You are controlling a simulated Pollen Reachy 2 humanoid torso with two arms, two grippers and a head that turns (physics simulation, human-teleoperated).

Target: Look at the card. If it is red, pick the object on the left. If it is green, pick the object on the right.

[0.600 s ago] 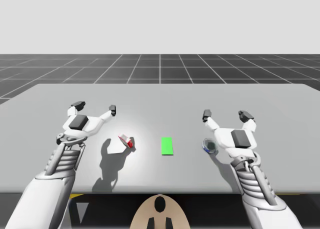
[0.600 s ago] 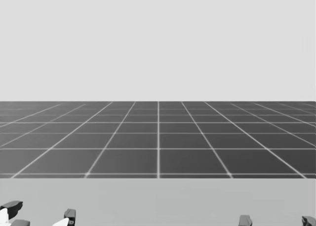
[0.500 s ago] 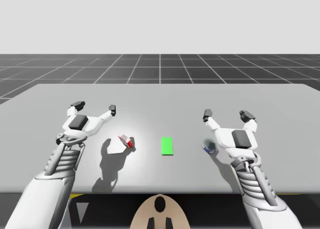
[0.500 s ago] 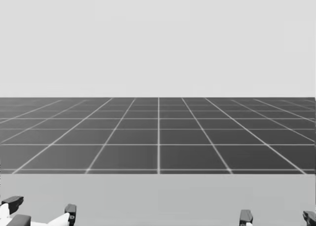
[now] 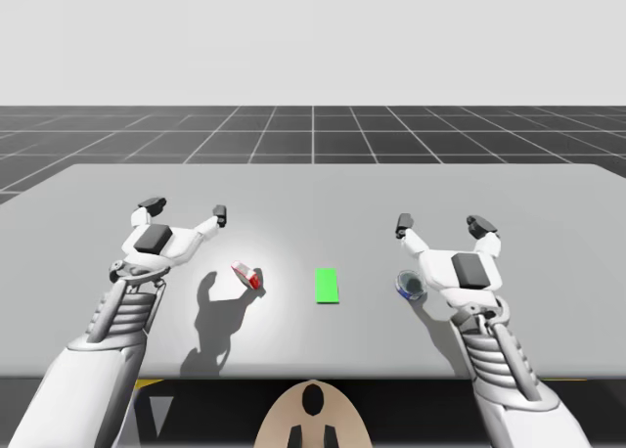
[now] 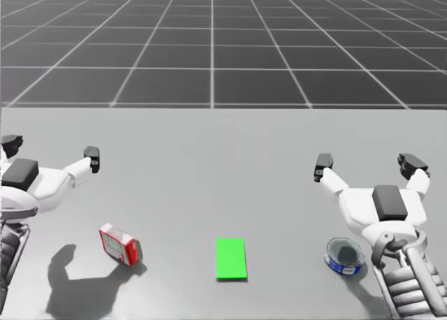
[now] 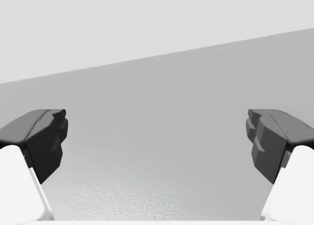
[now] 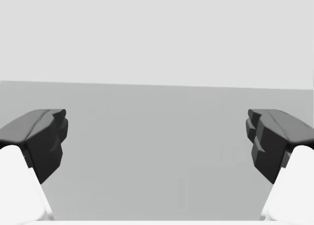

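— On the counter [image 5: 313, 189], toward its near edge, what lies where?
— A green card [image 6: 231, 258] lies flat in the middle. A red-and-white box [image 6: 118, 244] sits well to its left, turned at an angle. A blue round can [image 6: 344, 255] stands well to its right, just beside my right wrist.
— And the claws?
— The left claw [image 6: 51, 149] and the right claw [image 6: 367, 162] both have their fingers spread wide (each wrist view shows plain counter between them). They hang past the objects, well apart.
— Room to move?
— Open grey surface runs ahead to the far edge and between the arms.
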